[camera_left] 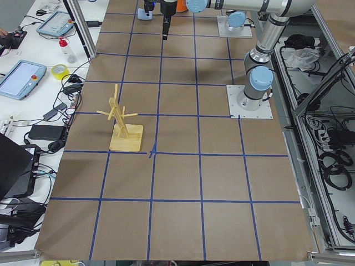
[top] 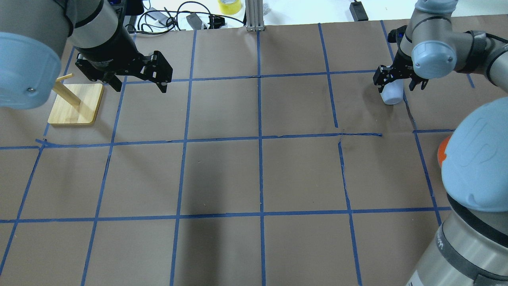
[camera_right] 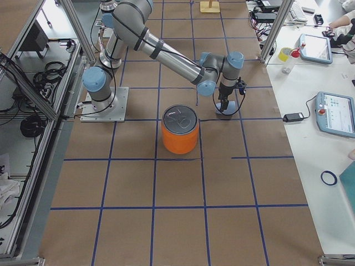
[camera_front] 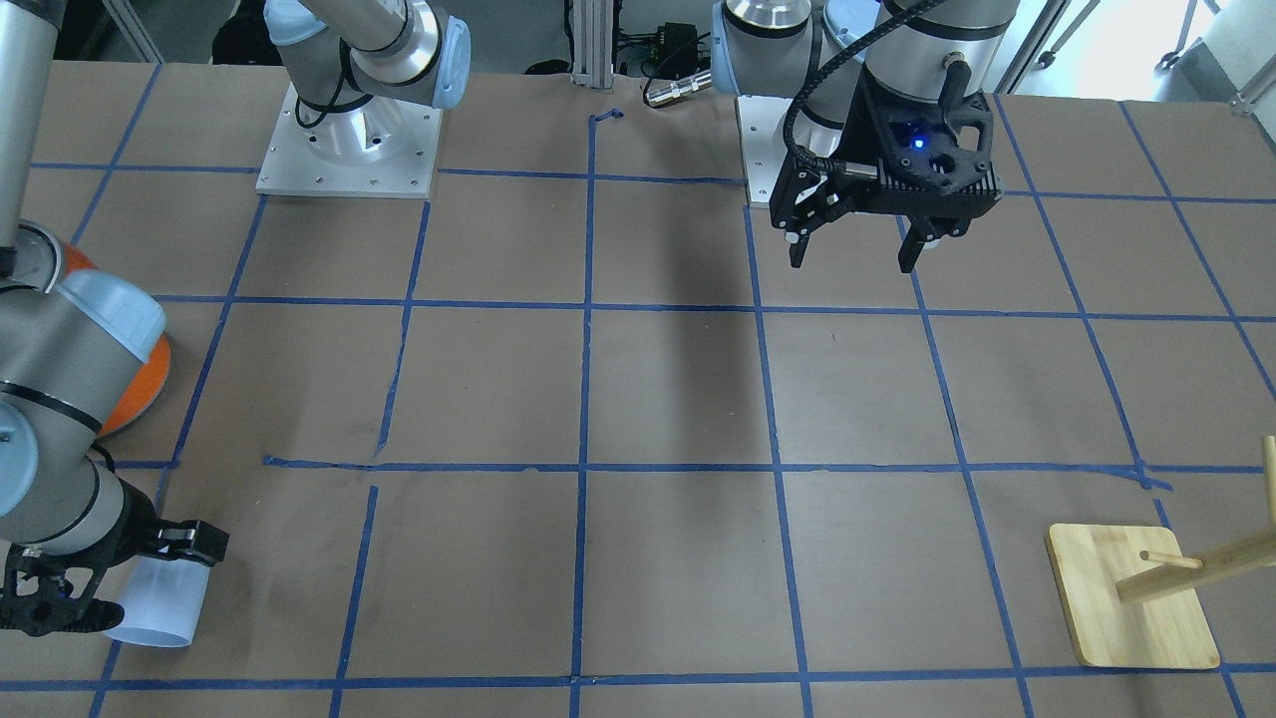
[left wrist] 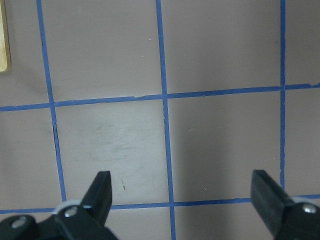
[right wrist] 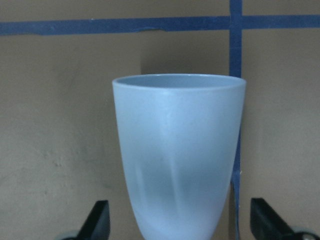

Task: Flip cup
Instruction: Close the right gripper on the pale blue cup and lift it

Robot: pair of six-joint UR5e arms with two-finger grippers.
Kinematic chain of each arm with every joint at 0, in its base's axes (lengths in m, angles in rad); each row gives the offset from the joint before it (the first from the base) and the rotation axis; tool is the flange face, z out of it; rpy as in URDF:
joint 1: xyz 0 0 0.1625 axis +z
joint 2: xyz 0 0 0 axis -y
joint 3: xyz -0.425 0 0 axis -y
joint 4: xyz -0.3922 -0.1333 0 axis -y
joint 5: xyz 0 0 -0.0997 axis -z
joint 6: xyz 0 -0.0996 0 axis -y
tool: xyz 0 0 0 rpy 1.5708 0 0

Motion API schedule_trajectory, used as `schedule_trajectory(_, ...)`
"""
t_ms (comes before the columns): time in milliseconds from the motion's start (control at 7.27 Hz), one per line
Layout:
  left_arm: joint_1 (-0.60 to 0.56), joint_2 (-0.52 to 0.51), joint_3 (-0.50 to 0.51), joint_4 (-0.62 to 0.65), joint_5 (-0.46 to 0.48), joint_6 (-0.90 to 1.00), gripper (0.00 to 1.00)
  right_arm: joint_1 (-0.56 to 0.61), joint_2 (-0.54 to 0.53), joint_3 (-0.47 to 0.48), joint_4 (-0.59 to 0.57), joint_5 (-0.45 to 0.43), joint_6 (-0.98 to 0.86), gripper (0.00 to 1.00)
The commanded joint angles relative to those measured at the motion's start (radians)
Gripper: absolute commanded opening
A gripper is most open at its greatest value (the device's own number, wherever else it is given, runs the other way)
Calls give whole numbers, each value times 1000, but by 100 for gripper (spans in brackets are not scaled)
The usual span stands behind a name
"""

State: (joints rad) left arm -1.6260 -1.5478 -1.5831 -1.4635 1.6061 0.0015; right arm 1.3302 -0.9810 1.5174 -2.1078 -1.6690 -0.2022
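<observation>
Overhead exterior view: I see the counter, brown with a grid of blue tape, and both arms stretched toward its far edge. The right gripper points down over the cup, which lies on its side toward the far right corner.

Right wrist-mounted view: the cup's narrow base sits between the jaws and its wider rim points away from the camera. The jaws stand apart, with a strip of counter showing between each one and the cup wall, so neither touches it. A tape line runs along one side of the cup.

Exterior right view: an orange canister with a dark top stands upright, near the cup but apart from it, closer to the counter's right edge.

The left gripper hangs above the counter toward the far left corner, jaws wide apart and holding nothing. A wooden peg stand stands just beside it, nearer the left edge.
</observation>
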Motion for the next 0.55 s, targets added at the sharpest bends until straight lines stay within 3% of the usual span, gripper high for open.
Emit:
schedule_trajectory(0, 0, 0, 0, 0, 0, 0, 100, 0, 47, 0, -44, 3, -6, 100)
schedule_trajectory(275, 0, 0, 0, 0, 0, 0, 100, -2, 68, -17, -44, 2, -6, 100)
schedule_trajectory(413, 0, 0, 0, 0, 0, 0, 100, -2, 71, -20, -52, 5, -5, 88)
